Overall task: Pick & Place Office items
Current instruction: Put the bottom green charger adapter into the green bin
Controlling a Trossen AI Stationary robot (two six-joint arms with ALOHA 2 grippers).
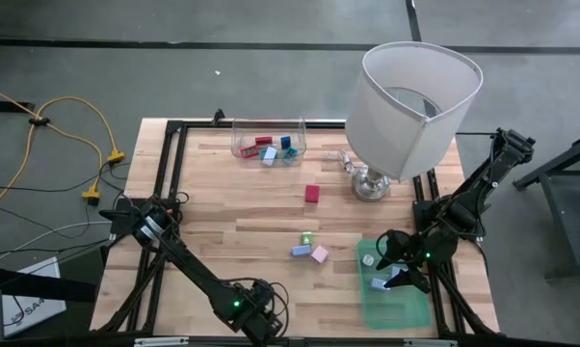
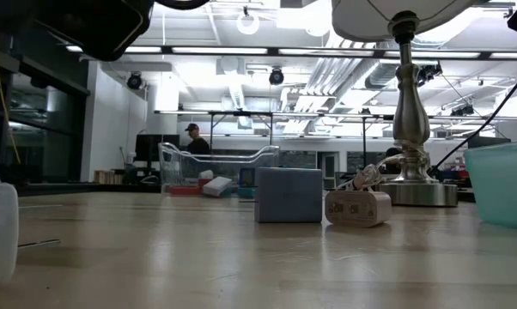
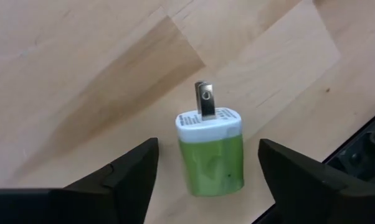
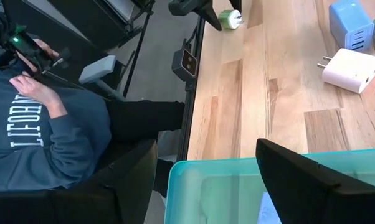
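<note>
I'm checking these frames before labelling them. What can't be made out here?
- Green-and-white plastic wall charger: in the high view the left pincer hides it; its plug shows one prong.
- Small coloured pieces in the clear plastic bin: too small in the high view to tell their shapes.
- Contents of the teal translucent tray: the right pincer hides part of it in both the high and the right wrist views.
- White fabric lampshade: hides the table beneath in the high view.

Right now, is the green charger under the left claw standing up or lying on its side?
Lying on its side. The green charger rests flat on the wooden table, prongs pointing along the surface, between the left claw fingers, untouched.
</note>
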